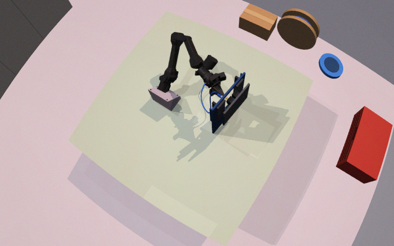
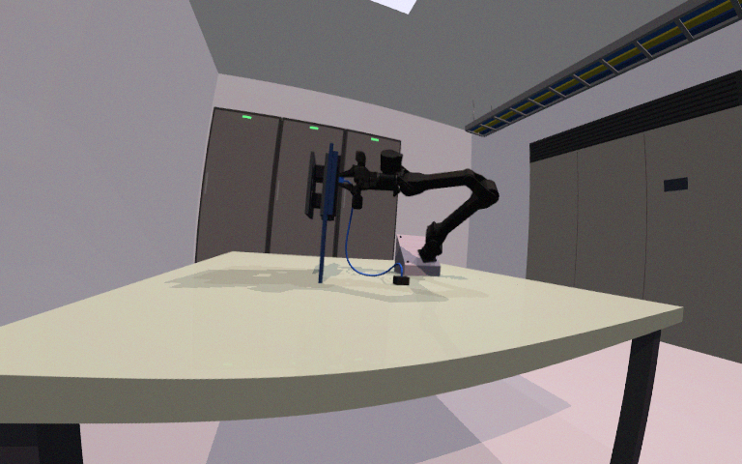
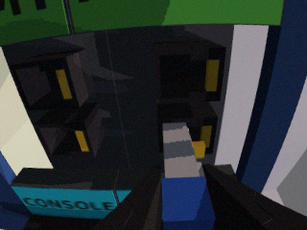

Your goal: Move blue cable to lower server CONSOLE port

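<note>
A blue plug (image 1: pixel 219 95) (image 2: pixel 343 180) (image 3: pixel 183 198) is gripped in the pincer (image 1: pixel 222 95) (image 2: pixel 341 179) (image 3: pixel 180 172), its pale tip held at a lower-right socket (image 3: pixel 207 135) beside the CONSOLE label (image 3: pixel 69 203).

The desk (image 1: pixel 116 130) (image 2: pixel 328 338) is pale yellow-green, its top flat and its near edge thick, on dark legs (image 2: pixel 634 399). On it stands the arm's pinkish base (image 1: pixel 152 92) (image 2: pixel 426 270). A blue frame (image 1: pixel 213 120) (image 2: pixel 322 257) stands upright on the desk, apart from the base. A small black block (image 2: pixel 401 279) lies near the base, at the end of a blue cable (image 1: pixel 202 100) (image 2: pixel 348 251), and shadows fall across the top
</note>
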You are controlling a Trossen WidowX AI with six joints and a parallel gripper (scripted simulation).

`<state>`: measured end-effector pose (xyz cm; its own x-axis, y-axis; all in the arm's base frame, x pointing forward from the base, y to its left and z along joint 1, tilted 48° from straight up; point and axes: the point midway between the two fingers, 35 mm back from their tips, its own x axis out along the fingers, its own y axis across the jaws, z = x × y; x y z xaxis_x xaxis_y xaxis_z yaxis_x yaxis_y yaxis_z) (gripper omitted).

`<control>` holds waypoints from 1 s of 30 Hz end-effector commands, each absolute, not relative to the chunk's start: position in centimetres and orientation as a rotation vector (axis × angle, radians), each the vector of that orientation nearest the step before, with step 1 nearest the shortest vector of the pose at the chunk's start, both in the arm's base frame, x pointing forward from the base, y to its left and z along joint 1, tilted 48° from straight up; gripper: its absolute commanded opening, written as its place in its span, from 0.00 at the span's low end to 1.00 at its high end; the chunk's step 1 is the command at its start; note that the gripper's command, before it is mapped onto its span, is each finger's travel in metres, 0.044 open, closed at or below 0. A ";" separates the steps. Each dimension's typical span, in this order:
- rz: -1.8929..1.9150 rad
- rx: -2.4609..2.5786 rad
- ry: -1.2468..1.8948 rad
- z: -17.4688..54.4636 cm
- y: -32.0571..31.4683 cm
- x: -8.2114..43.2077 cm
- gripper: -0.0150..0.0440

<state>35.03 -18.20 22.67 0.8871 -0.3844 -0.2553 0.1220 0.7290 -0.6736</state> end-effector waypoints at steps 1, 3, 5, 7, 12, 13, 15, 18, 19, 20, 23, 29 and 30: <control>-0.289 -0.706 0.398 22.7 -18.1 34.7 0.25; -0.289 -0.706 0.398 22.7 -18.1 34.6 0.25; -0.289 -0.706 0.398 22.7 -18.1 34.5 0.25; -0.289 -0.706 0.398 22.7 -18.1 34.4 0.25; -0.289 -0.706 0.398 22.7 -18.0 34.2 0.25; -0.289 -0.706 0.398 22.7 -18.0 34.2 0.25; -0.289 -0.706 0.398 22.7 -18.0 34.1 0.25; -0.289 -0.706 0.399 22.7 -18.0 33.9 0.25; -0.289 -0.706 0.399 22.6 -18.0 33.9 0.25; -0.289 -0.706 0.399 22.6 -18.1 33.8 0.25; -0.289 -0.706 0.399 22.5 -18.1 33.6 0.25; -0.289 -0.706 0.399 22.3 -18.2 33.2 0.25; -0.289 -0.706 0.399 22.3 -18.3 33.2 0.25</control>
